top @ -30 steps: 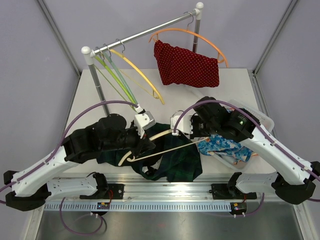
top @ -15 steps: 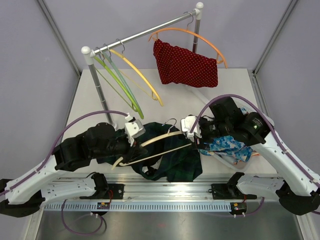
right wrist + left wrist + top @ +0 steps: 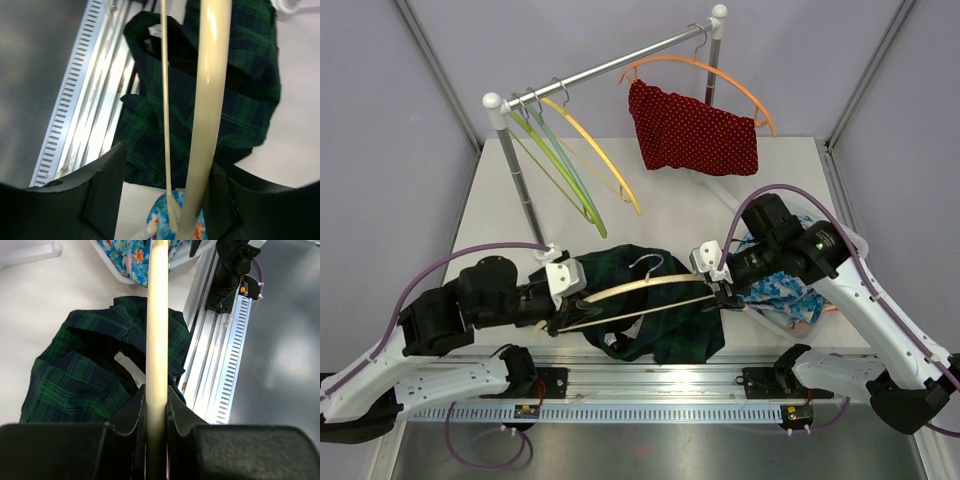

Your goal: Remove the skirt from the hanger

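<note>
A cream hanger point(image 3: 630, 288) is held level over a dark green plaid skirt point(image 3: 670, 330) that lies crumpled on the table. My left gripper point(image 3: 568, 303) is shut on the hanger's left end. In the left wrist view the fingers point(image 3: 156, 395) clamp the hanger's arm point(image 3: 157, 315) above the skirt point(image 3: 75, 380). My right gripper point(image 3: 720, 285) is at the hanger's right end. In the right wrist view its jaws point(image 3: 167, 160) stand wide apart with the hanger's arm point(image 3: 212, 75) and thin bar between them, the arm against one finger, over the skirt point(image 3: 250, 85).
A clothes rack point(image 3: 515, 160) at the back holds several empty hangers and a red dotted garment point(image 3: 695, 130) on an orange hanger. A white bin point(image 3: 850, 240) with blue floral cloth point(image 3: 775, 290) sits at the right. A metal rail point(image 3: 660, 385) runs along the front edge.
My left gripper has drawn back to the left and my right gripper has moved toward the front. The hanger has turned level between them, above the skirt.
</note>
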